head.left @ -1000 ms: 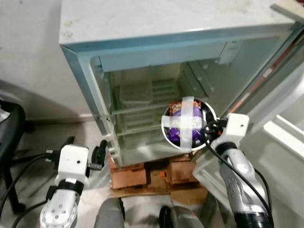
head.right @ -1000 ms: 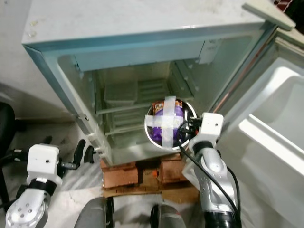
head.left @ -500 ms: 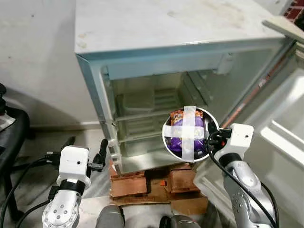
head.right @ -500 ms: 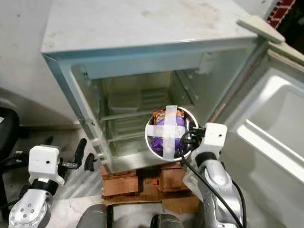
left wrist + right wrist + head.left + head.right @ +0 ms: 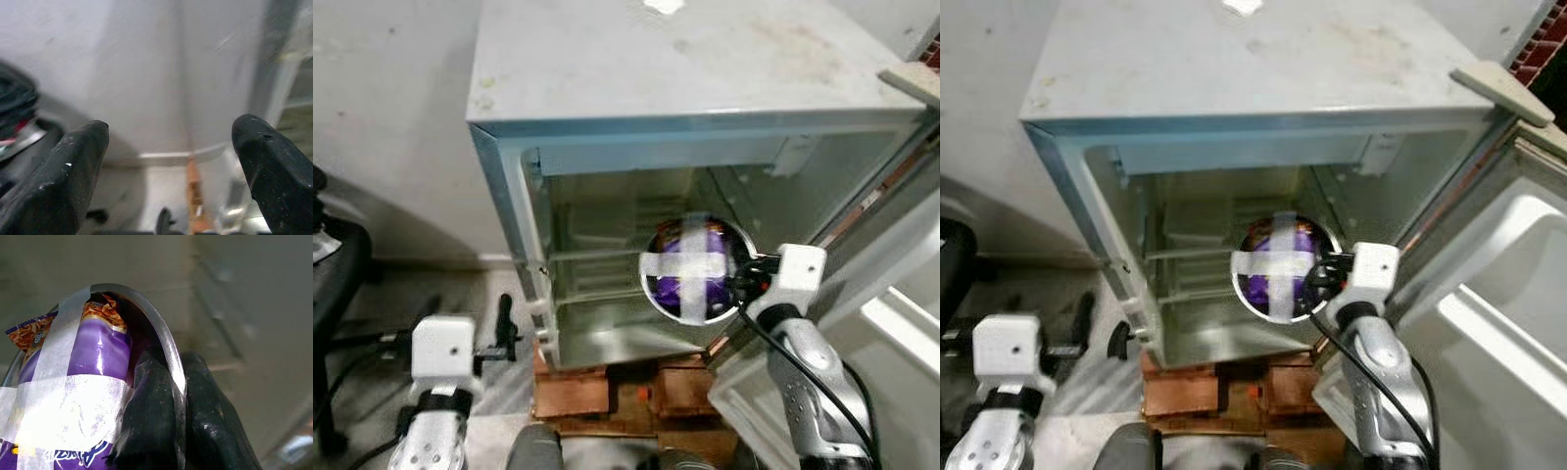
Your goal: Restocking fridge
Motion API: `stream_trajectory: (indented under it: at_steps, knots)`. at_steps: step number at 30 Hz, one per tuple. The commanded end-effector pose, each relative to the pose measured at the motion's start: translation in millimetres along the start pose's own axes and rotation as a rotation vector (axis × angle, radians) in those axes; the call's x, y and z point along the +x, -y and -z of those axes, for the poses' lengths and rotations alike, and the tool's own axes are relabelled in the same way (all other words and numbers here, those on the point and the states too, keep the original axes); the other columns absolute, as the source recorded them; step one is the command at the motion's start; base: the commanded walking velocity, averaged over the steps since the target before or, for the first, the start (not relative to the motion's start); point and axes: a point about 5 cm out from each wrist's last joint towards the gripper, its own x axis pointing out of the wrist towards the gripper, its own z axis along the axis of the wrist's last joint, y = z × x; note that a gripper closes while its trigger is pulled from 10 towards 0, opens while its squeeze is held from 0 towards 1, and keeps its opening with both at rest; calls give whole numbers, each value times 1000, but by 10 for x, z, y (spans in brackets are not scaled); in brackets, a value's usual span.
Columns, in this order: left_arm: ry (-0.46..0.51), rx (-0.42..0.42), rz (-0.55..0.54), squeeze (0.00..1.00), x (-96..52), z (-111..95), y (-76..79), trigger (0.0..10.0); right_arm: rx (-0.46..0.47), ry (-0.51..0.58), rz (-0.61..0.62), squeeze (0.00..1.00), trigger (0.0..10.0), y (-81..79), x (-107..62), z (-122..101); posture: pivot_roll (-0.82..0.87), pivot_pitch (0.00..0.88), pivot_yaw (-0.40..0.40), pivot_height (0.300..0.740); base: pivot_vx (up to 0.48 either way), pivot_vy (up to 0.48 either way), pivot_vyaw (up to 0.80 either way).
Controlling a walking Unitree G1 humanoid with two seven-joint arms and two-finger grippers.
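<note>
Right wrist view: your right tool is clenched on the rim of the taped bowl, held at the fridge mouth. Keep it level, ease toward twelve o'clock onto the shelf. Left tool hangs released.

Red bricks and a black chair on the floor.

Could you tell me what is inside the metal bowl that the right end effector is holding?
The metal bowl holds a purple snack packet, strapped in by crossed white tape. Anything beneath the packet is covered.
</note>
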Motion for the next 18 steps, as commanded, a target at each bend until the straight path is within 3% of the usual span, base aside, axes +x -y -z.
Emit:
stream_trajectory:
  at_steps: [1,9,15,18]
  knots:
    - [28,5,-28,0,-11,-58,-36,10000,-6,17,-1,0,10000,38,24,-28,167,107,-72,740,0,0,0]
    - [5,27,-47,0,-60,-23,-116,10000,41,36,-24,0,10000,-95,434,-102,206,143,-78,740,0,0,0]
    - [-10,37,-51,0,-143,-60,-152,10000,74,16,71,0,10000,-61,653,-119,249,197,-92,740,0,0,0]
    - [-17,35,-51,0,-186,-69,-150,10000,80,15,83,0,10000,-58,675,-115,259,212,-92,740,0,0,0]
